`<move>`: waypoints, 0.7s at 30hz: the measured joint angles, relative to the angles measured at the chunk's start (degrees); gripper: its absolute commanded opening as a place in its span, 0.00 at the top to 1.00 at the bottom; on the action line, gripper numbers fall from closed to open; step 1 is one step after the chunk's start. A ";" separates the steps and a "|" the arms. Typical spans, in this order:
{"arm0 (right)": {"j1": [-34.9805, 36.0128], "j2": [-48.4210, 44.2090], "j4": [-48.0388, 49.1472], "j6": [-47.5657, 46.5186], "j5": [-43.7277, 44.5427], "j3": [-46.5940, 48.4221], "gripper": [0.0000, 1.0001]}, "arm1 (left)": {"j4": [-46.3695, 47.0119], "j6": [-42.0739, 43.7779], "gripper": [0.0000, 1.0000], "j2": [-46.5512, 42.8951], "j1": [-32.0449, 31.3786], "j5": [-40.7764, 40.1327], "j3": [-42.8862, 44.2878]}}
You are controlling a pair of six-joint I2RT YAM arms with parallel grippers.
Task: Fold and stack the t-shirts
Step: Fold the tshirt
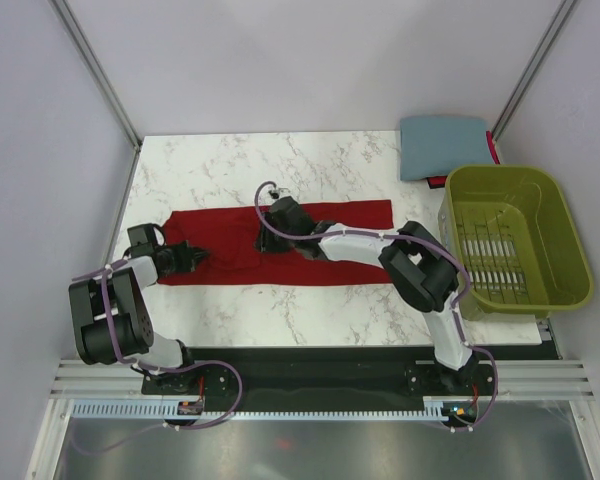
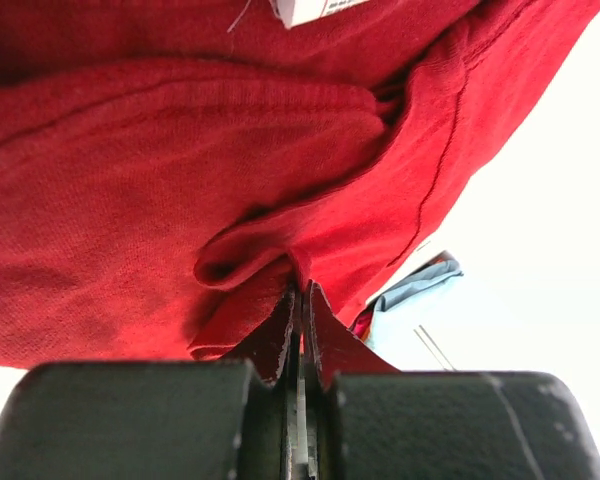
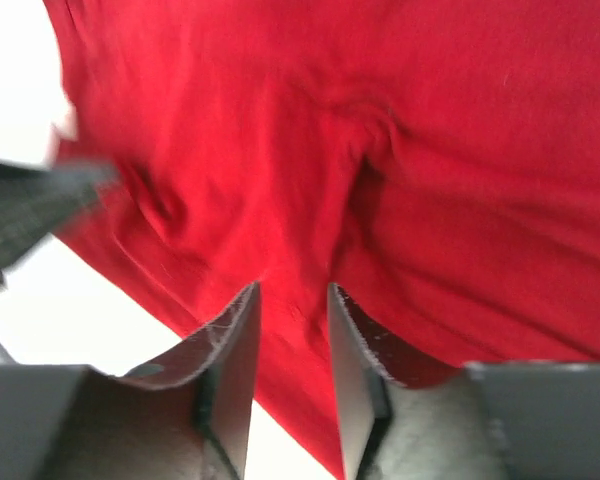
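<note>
Hidden on the red shirt: the dark red t-shirt (image 1: 220, 250) lay as a folded band, so I could not make out sleeves or neck from above. The right arm covered part of its middle.
Hidden on the blue shirt: the slate blue-grey t-shirt (image 1: 442, 147) sat folded at the counter's far right corner. A red sliver showed past its right edge, and I could not tell what that was.
Blur: in the right wrist view a dark grey shape at the left edge was too smeared for me to name.
Long axis: the red shirt ran left to right across the middle of the counter (image 1: 320, 165), one short end toward each side.
Label: a white tag (image 2: 310, 8) showed at the top of the left wrist view. It was cut off, and I could read no writing on it.
Left hand: the left hand (image 2: 300, 300) was pinched together on a fold at the shirt's left end.
Right hand: the right hand (image 3: 292, 300) was over the shirt's middle near its far edge, its fingers apart with red cloth showing in the gap and nothing gripped.
Basket: the olive-green basket (image 1: 570, 250) stood at the counter's right edge, just beside the blue-grey shirt.
</note>
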 measured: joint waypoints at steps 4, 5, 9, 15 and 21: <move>2.16 -3.87 0.17 -13.31 1.57 -4.52 0.43 | 0.33 -0.81 0.98 0.26 0.37 0.04 0.48; 2.67 -4.74 0.20 -16.44 1.73 -4.94 0.40 | 0.59 -1.05 0.98 0.55 0.50 0.11 0.83; 4.48 -6.27 1.92 -28.37 2.14 -4.81 0.35 | 2.43 -2.36 0.98 2.05 0.61 1.07 1.84; 9.60 -5.27 2.84 -45.05 6.99 -4.11 0.34 | 4.33 -3.80 0.98 4.13 0.61 1.51 2.95; 14.38 -2.10 2.91 -55.08 10.43 -2.16 0.40 | 6.51 -4.83 0.98 6.64 0.61 2.14 3.65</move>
